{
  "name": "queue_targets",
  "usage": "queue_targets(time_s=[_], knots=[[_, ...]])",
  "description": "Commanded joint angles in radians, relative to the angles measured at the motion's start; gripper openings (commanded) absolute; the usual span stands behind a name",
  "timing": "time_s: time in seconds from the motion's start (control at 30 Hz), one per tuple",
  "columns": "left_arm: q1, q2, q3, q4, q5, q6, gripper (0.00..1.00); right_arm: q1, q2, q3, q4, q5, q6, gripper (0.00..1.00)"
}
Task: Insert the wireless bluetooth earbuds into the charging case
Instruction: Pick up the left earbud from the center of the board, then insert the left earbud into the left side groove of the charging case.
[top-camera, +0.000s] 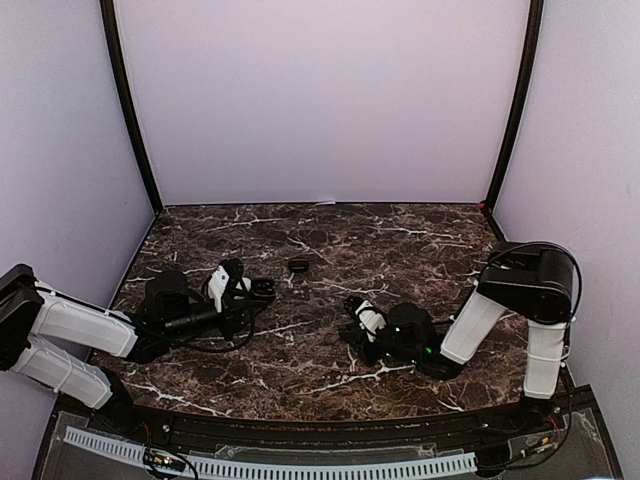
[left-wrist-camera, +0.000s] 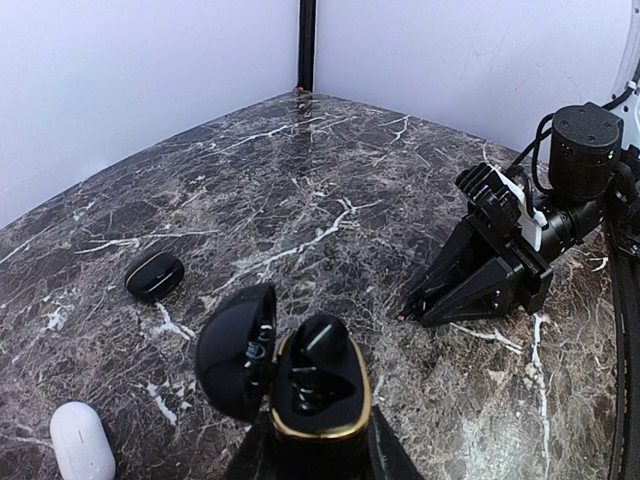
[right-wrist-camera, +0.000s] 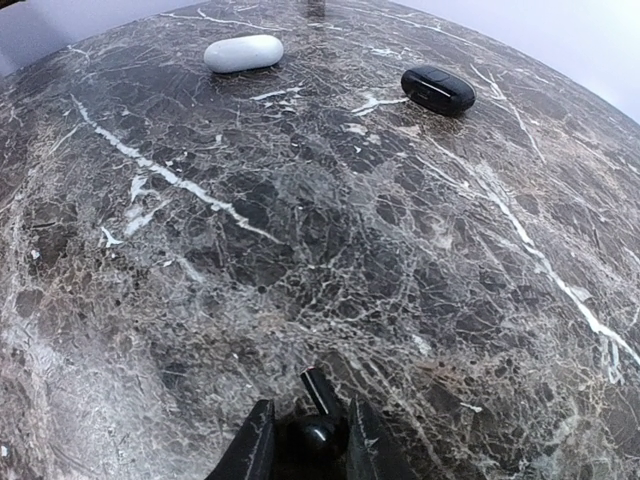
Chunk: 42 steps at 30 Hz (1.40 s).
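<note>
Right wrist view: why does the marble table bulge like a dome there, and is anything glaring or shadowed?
Right wrist view: wide-lens distortion bends the table; the black earbud in the right gripper sits in shadow. Top external view: the table looks flat. Left wrist view: small glints on the glossy open case held by the left gripper.

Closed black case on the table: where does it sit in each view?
Top external: closed black case, near the picture's centre.
Left wrist: left of middle, beyond the white case.
Right wrist: upper right, right of the white case.
Shared landmark: right gripper.
</note>
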<state>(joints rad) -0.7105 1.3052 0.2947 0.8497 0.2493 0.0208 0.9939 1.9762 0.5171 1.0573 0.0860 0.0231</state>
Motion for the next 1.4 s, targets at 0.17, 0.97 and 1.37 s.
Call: queue_targets(time_s=[0.17,0.97,1.37], knots=[[0.003,-0.008,-0.005,0.026,-0.001,0.011,0.1,-0.012,0.027,-0.011,-0.093,0.034,-0.006,0.14],[-0.023,0.159,0.086,0.012,0.416,0.145,0.09,0.137,-0.502,0.116,-0.587,-0.073,-0.233,0.05],[-0.106,0.183,0.169,-0.144,0.405,0.254,0.09,0.235,-0.488,0.271,-0.759,-0.087,-0.357,0.01]])
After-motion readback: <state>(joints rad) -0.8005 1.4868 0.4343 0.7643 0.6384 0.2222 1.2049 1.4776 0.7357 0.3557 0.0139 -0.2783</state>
